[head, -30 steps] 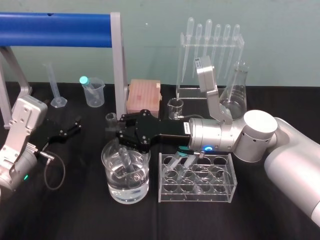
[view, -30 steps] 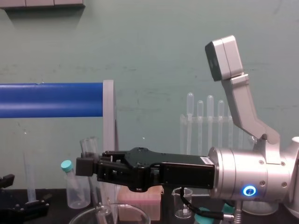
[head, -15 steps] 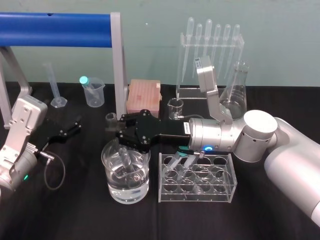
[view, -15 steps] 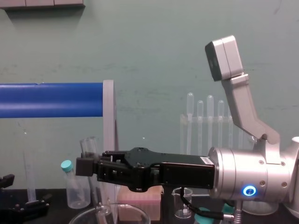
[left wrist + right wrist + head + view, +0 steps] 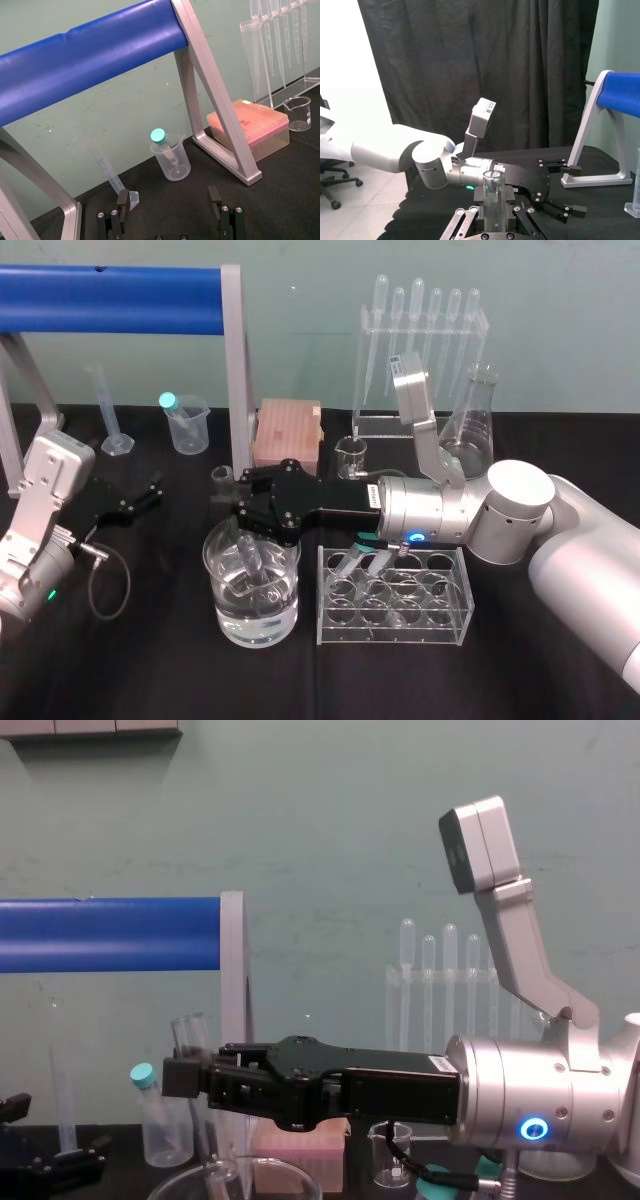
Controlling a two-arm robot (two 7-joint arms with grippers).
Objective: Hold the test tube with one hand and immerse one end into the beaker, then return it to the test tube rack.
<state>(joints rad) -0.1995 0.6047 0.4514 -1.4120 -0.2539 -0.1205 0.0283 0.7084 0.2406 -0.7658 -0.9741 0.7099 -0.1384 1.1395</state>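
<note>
Right gripper (image 5: 228,502), black and angular, is clamped on the clear glass test tube (image 5: 247,552) just below its flared rim. The tube slants down into the wide, round glass beaker (image 5: 286,612), left of the acrylic rack (image 5: 396,612). Left gripper (image 5: 140,498) rests at far left with its fingers spread.
</note>
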